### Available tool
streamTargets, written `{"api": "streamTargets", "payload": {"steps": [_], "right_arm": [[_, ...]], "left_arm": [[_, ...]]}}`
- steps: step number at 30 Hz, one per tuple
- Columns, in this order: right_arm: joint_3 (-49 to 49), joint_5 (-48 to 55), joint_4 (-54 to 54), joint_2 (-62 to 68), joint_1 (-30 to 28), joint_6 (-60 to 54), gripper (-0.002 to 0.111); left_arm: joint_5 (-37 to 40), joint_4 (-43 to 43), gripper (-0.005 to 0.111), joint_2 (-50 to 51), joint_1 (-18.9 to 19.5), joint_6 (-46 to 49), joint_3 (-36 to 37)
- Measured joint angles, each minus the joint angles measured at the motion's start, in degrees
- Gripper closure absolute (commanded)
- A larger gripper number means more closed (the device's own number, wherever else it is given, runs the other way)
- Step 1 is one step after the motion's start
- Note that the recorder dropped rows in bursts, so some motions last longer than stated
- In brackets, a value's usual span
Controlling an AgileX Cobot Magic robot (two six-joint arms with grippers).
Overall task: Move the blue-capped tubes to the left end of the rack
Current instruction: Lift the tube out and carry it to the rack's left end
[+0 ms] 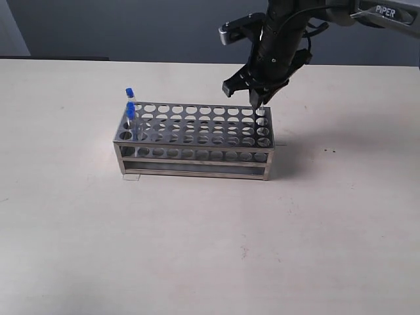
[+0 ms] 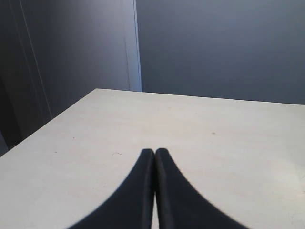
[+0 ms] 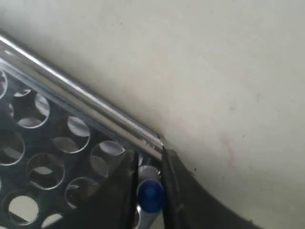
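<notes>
The shiny metal rack [image 1: 197,134] stands mid-table. Two blue-capped tubes [image 1: 130,93] [image 1: 130,109] stand in holes at its left end. My right gripper [image 1: 257,102] points down at the rack's back right corner. In the right wrist view its fingers [image 3: 127,176] press both sides of another blue-capped tube [image 3: 151,193], which sits by the rack's corner rail [image 3: 95,107]; the right gripper [image 3: 147,160] is shut on that tube. The left gripper [image 2: 155,151] is shut with nothing in it, over bare table. No fourth tube is in view.
The beige table [image 1: 210,249] stretches all round the rack. A small pale tab [image 1: 132,176] lies at the rack's front left foot. The left wrist view shows a table edge [image 2: 52,124] with a dark wall behind it.
</notes>
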Motion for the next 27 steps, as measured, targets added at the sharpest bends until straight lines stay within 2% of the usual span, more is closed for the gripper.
{"api": "streamTargets", "payload": {"steps": [11, 15, 21, 25, 27], "right_arm": [[0.00, 1.36, -0.32, -9.68, 0.00, 0.00, 0.108], [0.00, 1.82, 3.15, -13.13, 0.73, -0.71, 0.108], [0.00, -1.62, 15.77, -12.76, 10.21, -8.47, 0.109], [-0.99, -3.20, 16.49, -8.52, 16.86, -9.34, 0.109], [-2.88, -4.06, 16.37, -7.27, 18.04, -9.34, 0.109]], "left_arm": [[0.00, 0.00, 0.106, 0.00, 0.00, 0.00, 0.00], [0.00, 0.00, 0.106, 0.00, 0.00, 0.00, 0.00], [0.00, 0.00, 0.106, 0.00, 0.00, 0.00, 0.00], [0.00, 0.00, 0.106, 0.00, 0.00, 0.00, 0.00], [0.00, 0.00, 0.106, 0.00, 0.00, 0.00, 0.00]]}}
